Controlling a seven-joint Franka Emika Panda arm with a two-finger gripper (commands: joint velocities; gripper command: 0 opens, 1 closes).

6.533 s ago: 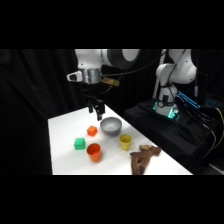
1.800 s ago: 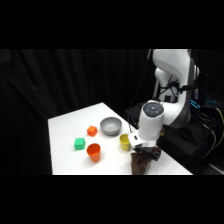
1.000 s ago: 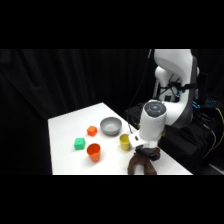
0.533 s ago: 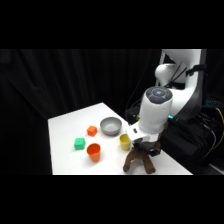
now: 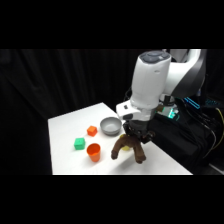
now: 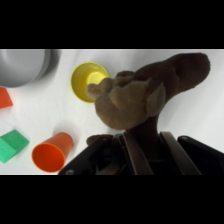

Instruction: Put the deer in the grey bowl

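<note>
The dark brown deer (image 5: 128,148) hangs off the table, legs dangling, with my gripper (image 5: 135,138) shut on its body. In the wrist view the deer (image 6: 145,97) fills the middle, pinched between my two fingers (image 6: 134,152) rising from the bottom edge. The grey bowl (image 5: 110,125) stands on the table up and to the left of the held deer; in the wrist view the grey bowl (image 6: 24,66) shows at the upper left corner.
An orange cup (image 5: 93,151) stands near the table's front edge, a green block (image 5: 79,144) to its left, a small orange block (image 5: 91,131) beside the bowl. A yellow cup (image 6: 89,80) lies partly behind the deer. Equipment and cables sit beyond the table's right edge.
The gripper came from the bowl area to the deer at the right front, closed on it, and has lifted it off the table, shifting it slightly left.
</note>
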